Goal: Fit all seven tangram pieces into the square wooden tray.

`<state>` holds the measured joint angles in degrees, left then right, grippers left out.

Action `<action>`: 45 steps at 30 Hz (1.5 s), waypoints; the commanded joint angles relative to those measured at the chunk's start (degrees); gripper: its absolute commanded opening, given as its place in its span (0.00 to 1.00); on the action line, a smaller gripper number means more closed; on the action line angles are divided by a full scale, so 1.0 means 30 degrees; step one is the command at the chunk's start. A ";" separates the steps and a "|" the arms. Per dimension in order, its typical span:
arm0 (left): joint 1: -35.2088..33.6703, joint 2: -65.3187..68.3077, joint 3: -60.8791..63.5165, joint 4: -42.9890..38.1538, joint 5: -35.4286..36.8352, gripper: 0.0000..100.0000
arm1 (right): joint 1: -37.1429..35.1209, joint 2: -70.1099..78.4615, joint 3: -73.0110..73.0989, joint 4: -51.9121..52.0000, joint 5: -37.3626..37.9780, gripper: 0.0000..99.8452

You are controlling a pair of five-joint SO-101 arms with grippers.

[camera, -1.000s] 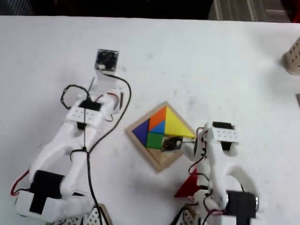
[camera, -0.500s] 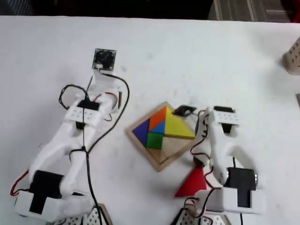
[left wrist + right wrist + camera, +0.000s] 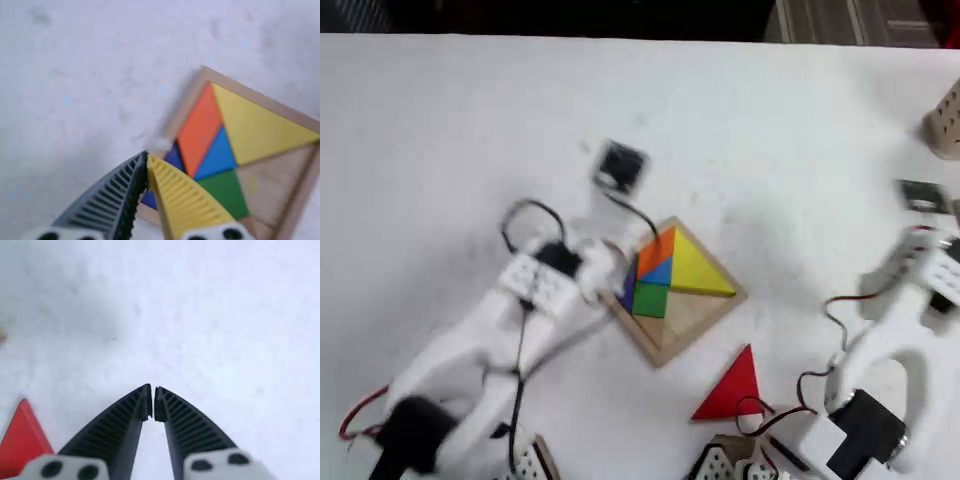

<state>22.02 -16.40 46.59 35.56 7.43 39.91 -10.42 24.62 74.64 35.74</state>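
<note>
The square wooden tray (image 3: 665, 352) lies mid-table as a diamond. In it sit a yellow triangle (image 3: 696, 270), an orange piece (image 3: 658, 252), a blue piece (image 3: 661, 273), a green square (image 3: 650, 297) and a purple piece (image 3: 175, 156), beside a bare wooden patch (image 3: 694, 313). A red triangle (image 3: 731, 386) lies on the table below the tray's right side and appears too in the right wrist view (image 3: 20, 442). My left gripper (image 3: 146, 156) is shut and empty over the tray's left rim by the purple piece. My right gripper (image 3: 152, 390) is shut over bare table, far right.
The right arm (image 3: 905, 310) stands at the table's right edge. Perforated wooden blocks sit at the front edge (image 3: 725, 462) and the far right (image 3: 946, 122). The left arm (image 3: 500, 330) stretches from the front left toward the tray.
The right arm pulled off the tray and swung away to the right, which uncovered the red triangle. The left arm swung right, and its gripper came to the tray's left rim.
</note>
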 commanded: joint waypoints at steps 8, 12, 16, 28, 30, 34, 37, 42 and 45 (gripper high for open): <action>1.2586 -0.8103 0.5773 0.0293 -0.1172 0.02 | 0.4029 0.5201 -0.5040 0.0220 0.1553 0.02; 1.4110 -0.6462 0.5509 -0.0293 -0.1172 0.02 | 0.4733 0.7253 -0.6974 0.0308 0.1465 0.02; 1.5604 -0.3297 0.4278 -0.1201 -0.1143 0.02 | 0.5495 0.8923 -0.9758 0.0982 0.1436 0.02; 1.6571 0.3267 -0.0469 -0.1319 0.0733 0.02 | 0.8249 1.5897 -2.3531 0.6139 -0.0557 0.02; 1.6835 0.3326 -0.0586 -0.1319 0.0733 0.02 | 0.8220 1.7216 -2.5289 0.6842 -0.0557 0.02; 1.7333 0.3297 -0.0645 -0.1348 0.0733 0.02 | 0.8161 1.9179 -2.8425 0.7868 -0.0703 0.02; 1.8037 0.3209 -0.0557 -0.1348 0.0733 0.02 | 0.8249 1.9560 -2.9421 0.7927 -0.0703 0.02; 1.8066 0.3209 -0.0498 -0.1201 0.0733 0.02 | 0.8249 1.9385 -2.9392 0.7927 -0.0703 0.02; 1.7890 0.3297 -0.0498 -0.1114 0.0733 0.02 | 0.8249 1.9355 -2.9392 0.7927 -0.0703 0.02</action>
<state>72.92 -6.11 48.00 33.10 9.45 64.44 49.27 -61.01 96.44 34.42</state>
